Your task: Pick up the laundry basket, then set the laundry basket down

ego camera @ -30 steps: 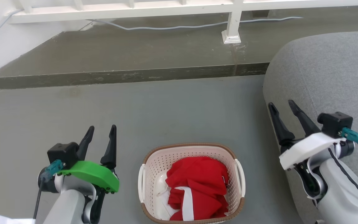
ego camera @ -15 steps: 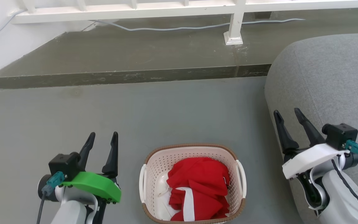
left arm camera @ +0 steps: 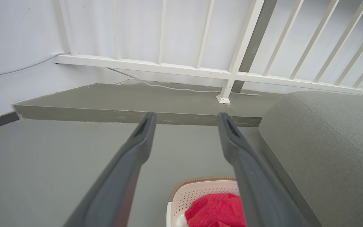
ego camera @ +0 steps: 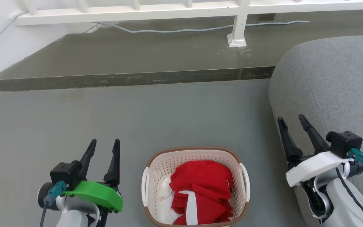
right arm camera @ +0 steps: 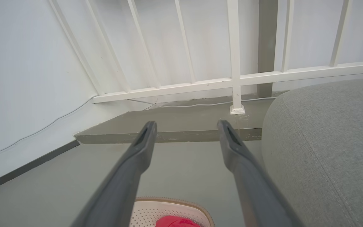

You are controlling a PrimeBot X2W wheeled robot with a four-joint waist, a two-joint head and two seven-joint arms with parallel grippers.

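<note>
Over the last second both pincers sink in the head view, more than the step and railing behind them shift. So the arms themselves are coming down or drawing back, and it is not just the camera. The basket [ego camera: 156, 171] keeps its place on the floor [ego camera: 169, 110] between them, with red cloth [ego camera: 203, 183] heaped inside.

The left pincer [ego camera: 105, 141] and right pincer [ego camera: 290, 118] both stand apart and hold nothing, each clear of the basket's white handles [ego camera: 143, 186]. That fits two stages: arms lowering toward the handles for a lift, or easing off a basket already set down. The pictures do not settle which.

The floor is flat and grey. A raised step [ego camera: 137, 56] runs behind it, under a white railing [ego camera: 169, 8], with a cable [ego camera: 181, 30] along it. A grey sofa [ego camera: 332, 78] crowds the right arm.
</note>
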